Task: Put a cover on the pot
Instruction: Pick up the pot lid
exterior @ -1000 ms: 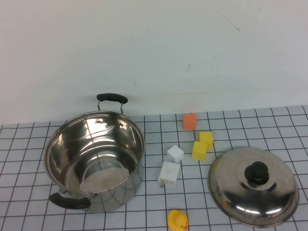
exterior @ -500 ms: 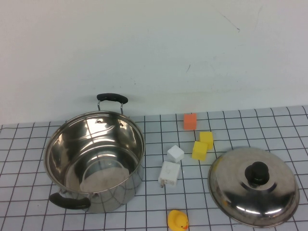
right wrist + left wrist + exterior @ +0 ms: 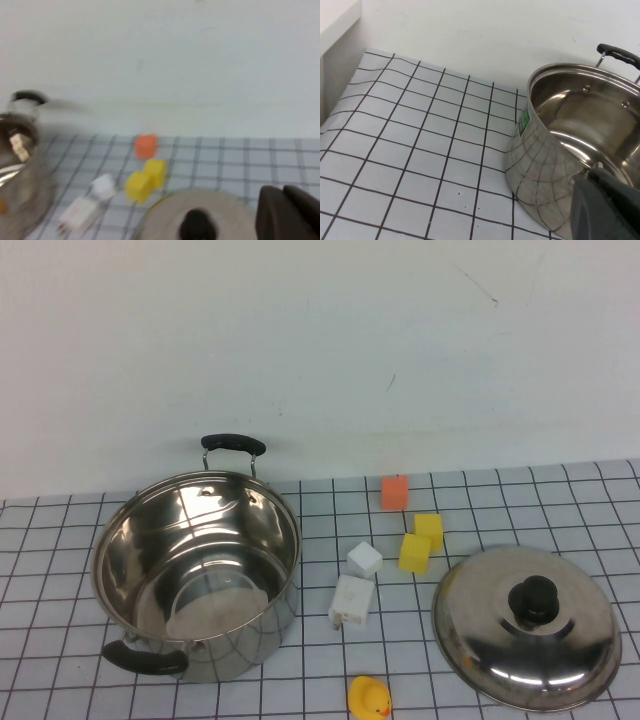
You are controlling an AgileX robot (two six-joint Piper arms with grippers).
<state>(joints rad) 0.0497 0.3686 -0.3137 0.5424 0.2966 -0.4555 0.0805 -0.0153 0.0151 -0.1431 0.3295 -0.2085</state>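
Right tool [image 3: 290,212]: pressed together, moving well above the table, short of the domed lid [image 3: 527,640] and its black knob [image 3: 198,224]; beyond lie two yellow blocks [image 3: 145,179], an orange block [image 3: 145,145] and a white adapter [image 3: 80,212]. Left tool [image 3: 607,210]: closed, close against the open pot [image 3: 196,572]. The pot stands uncovered on the gridded worktop [image 3: 60,540], well apart from the right tool.

high view raised, angled down; wrist views low, close; pot [image 3: 195,575] shared by all three.
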